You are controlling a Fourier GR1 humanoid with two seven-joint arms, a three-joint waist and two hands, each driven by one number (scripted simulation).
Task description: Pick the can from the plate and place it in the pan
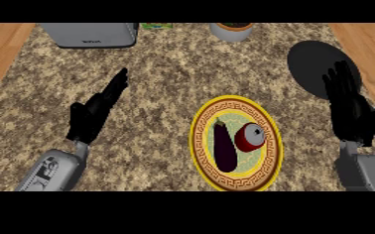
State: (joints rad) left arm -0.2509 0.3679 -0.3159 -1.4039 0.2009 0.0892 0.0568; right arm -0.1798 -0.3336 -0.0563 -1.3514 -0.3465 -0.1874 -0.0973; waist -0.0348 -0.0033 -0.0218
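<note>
A red can (250, 137) stands upright on the right half of a yellow-rimmed patterned plate (236, 105), its silver end facing up. A dark purple eggplant (225, 146) lies beside it on the plate's left half. The black pan (316, 66) sits at the far right of the counter. My right hand (348, 110) is open with straight fingers, just right of the plate, its fingertips overlapping the pan's near edge. My left hand (93, 113) is open at the left, fingers pointing up and to the right, well away from the plate.
A grey toaster (92, 34) stands at the back left, with a small green item (156, 26) beside it. A grey pot with dark contents (232, 30) stands at the back centre. Wooden edges flank the speckled counter (168, 74).
</note>
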